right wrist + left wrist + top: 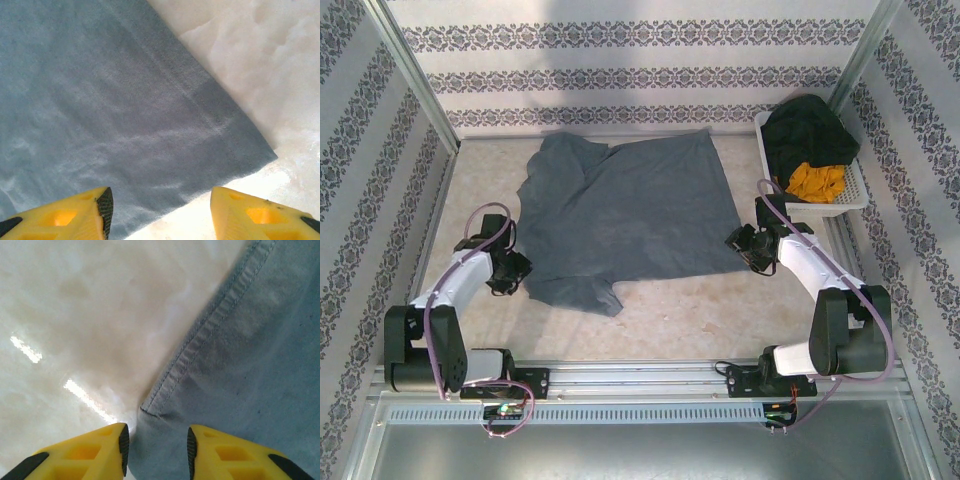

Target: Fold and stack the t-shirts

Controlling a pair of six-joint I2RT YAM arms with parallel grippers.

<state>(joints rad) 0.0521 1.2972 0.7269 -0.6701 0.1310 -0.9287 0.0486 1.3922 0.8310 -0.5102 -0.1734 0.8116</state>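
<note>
A slate blue-grey t-shirt [630, 200] lies spread flat on the pale table, one sleeve pointing toward the near edge. My left gripper [512, 272] is low at the shirt's left edge. In the left wrist view its yellow fingers [156, 440] stand apart, and the cloth [250, 365] with its stitched hem lies between them, not pinched. My right gripper [742, 245] is at the shirt's near right corner. Seen from the right wrist, that gripper [160, 205] is partly open over the hemmed corner [100, 100], with its left finger over cloth and its right finger over bare table.
A white basket [850, 200] stands at the back right, holding a dark green garment [810, 135] and an orange one [817, 180]. Patterned walls close in the table on three sides. Bare table [700, 310] runs between the shirt and the arm bases.
</note>
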